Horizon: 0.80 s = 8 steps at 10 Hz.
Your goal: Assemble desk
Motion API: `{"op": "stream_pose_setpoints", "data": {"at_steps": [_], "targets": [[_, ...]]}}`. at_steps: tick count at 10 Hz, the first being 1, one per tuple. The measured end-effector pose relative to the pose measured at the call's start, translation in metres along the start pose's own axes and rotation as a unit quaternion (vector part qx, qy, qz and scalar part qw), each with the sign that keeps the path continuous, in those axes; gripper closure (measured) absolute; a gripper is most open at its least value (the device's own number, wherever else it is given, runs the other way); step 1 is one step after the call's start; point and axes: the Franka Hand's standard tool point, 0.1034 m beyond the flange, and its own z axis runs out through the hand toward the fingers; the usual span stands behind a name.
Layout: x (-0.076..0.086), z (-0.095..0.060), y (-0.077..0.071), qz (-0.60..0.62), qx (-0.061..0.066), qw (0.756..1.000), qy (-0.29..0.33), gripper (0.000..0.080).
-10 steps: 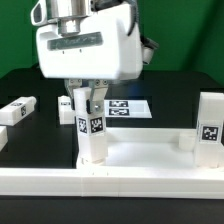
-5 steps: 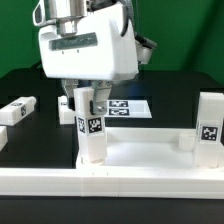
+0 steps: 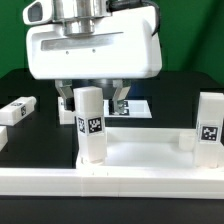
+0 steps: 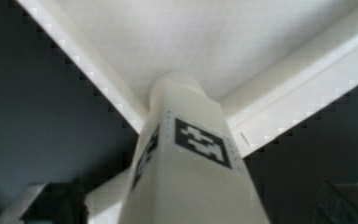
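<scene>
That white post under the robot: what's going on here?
A robot arm is putting a small white desk together. Its gripper hangs right over a leg that stands upright at a corner of the desk slab. The jaws are open, one on each side of the leg's top, and are not gripping it. A second leg stands upright at the exterior view's right. A third leg lies loose on the black table at the exterior view's left.
</scene>
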Motion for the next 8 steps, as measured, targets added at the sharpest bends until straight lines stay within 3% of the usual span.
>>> {"op": "stream_pose_setpoints", "data": {"at_steps": [6, 8], "targets": [[-0.0003, 0.0002, -0.0007, -0.224, -0.009, 0.974, -0.001, 0.0151], [0.0005, 0.0000, 0.0015, -0.304, -0.012, 0.953, -0.002, 0.0151]]}}
